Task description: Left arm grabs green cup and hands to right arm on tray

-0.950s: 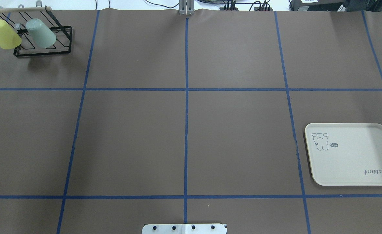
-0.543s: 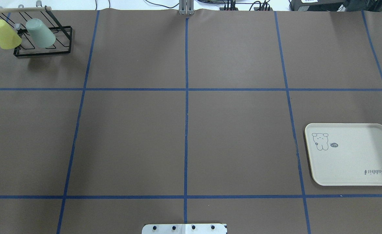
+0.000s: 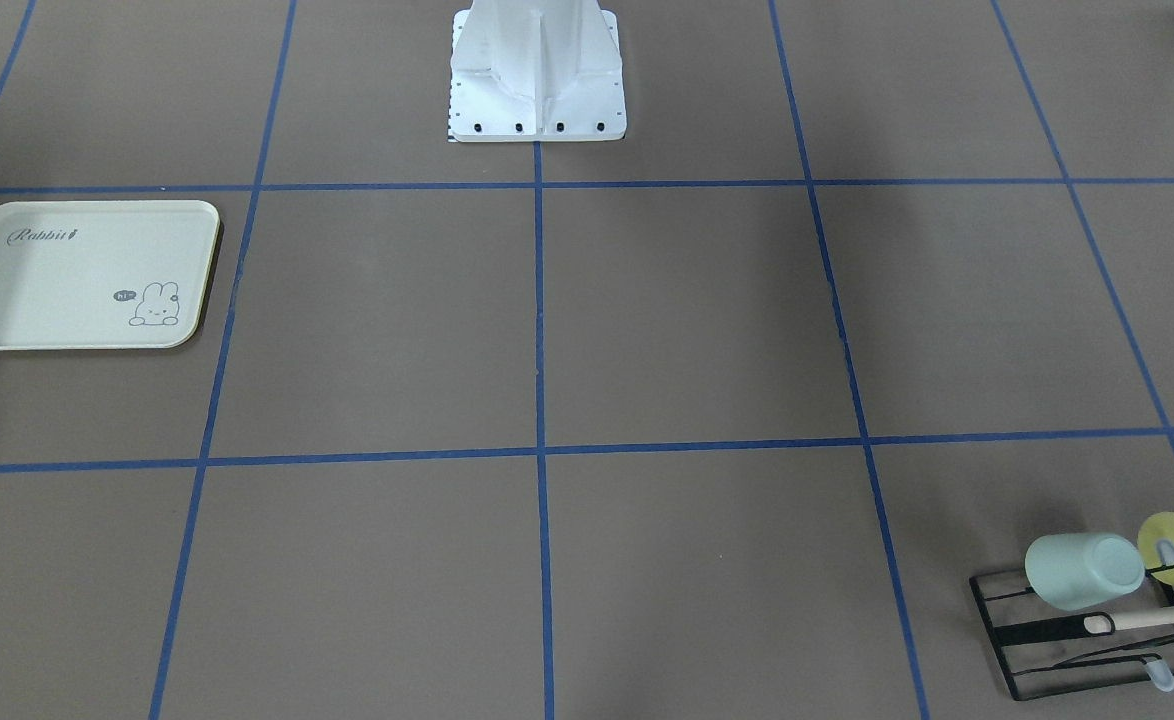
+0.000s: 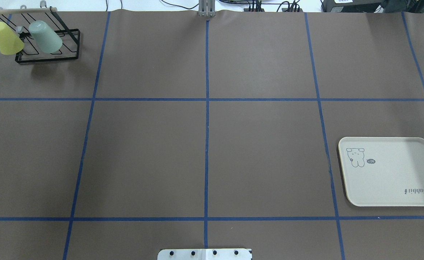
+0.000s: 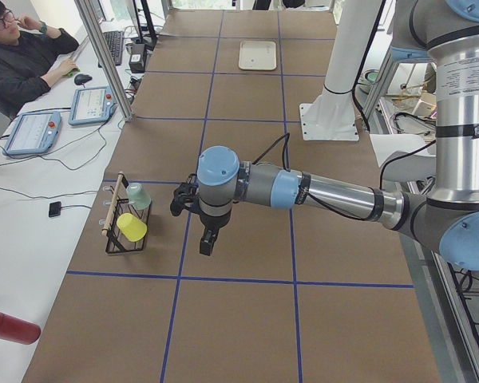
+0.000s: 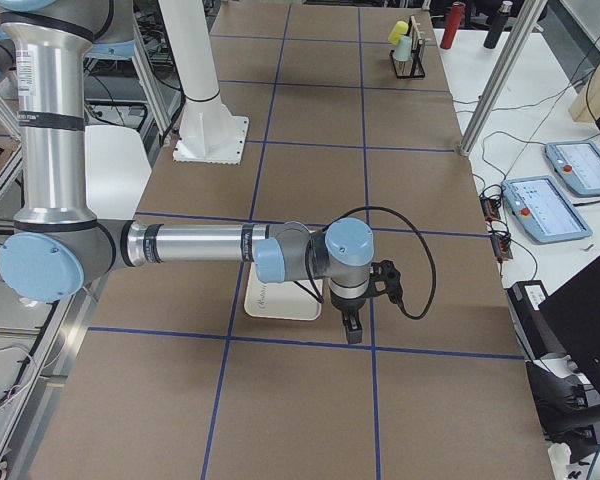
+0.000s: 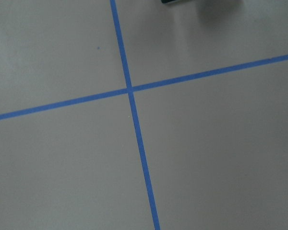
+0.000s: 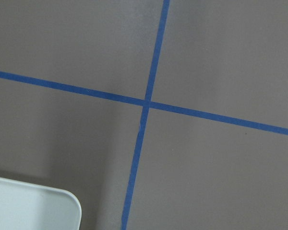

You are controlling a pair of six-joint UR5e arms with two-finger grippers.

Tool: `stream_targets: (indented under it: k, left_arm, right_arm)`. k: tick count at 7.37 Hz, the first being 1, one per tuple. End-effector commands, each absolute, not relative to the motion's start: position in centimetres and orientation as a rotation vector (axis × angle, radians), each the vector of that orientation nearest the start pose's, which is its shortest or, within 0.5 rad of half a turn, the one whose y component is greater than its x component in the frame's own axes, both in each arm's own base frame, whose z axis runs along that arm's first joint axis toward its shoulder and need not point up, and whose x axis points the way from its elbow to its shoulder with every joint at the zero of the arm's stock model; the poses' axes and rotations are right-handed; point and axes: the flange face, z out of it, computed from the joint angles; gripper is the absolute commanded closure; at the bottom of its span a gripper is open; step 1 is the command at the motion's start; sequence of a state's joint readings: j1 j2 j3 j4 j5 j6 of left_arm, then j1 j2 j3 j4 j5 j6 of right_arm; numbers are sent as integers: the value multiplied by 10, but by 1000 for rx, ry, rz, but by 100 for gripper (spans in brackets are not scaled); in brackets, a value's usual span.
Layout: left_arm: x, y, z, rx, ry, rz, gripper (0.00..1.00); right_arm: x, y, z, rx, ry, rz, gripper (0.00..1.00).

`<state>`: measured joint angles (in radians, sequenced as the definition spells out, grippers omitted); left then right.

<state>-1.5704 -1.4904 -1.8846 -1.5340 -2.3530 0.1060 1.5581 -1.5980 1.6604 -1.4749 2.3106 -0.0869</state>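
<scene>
The green cup (image 4: pixel 46 37) hangs tilted on the black wire rack (image 4: pixel 47 57) at the far left, next to a pale yellow cup (image 4: pixel 4 38). It also shows in the front view (image 3: pixel 1082 570) and the left side view (image 5: pixel 137 195). The cream tray (image 4: pixel 396 180) lies bare at the near right. My left gripper (image 5: pixel 207 243) hangs over the table beside the rack, apart from the cup. My right gripper (image 6: pixel 352 325) hangs by the tray (image 6: pixel 275 300). I cannot tell if either is open or shut.
The robot's white base (image 3: pixel 537 75) stands at the table's middle near edge. Blue tape lines grid the brown table. An operator (image 5: pixel 16 56) sits beyond the table's far side, with a red bottle (image 5: pixel 8 327) on the white side desk.
</scene>
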Motion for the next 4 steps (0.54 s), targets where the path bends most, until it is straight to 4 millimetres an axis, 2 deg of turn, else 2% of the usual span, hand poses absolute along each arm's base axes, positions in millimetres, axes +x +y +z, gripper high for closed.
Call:
stream_targets:
  k: [1, 2, 3, 4]
  left_arm:
    - [-40, -506, 523, 234, 782, 214, 0]
    - [-32, -521, 523, 208, 872, 174, 0]
    - [-30, -528, 512, 231, 891, 182, 0]
    - [-29, -538, 495, 277, 890, 206, 0]
  right_arm:
    - [58, -501, 598, 304, -733, -197, 0]
    - [51, -506, 593, 334, -739, -214, 0]
    - [-9, -548, 550, 369, -723, -341, 0]
    - [-20, -563, 534, 387, -699, -325, 0]
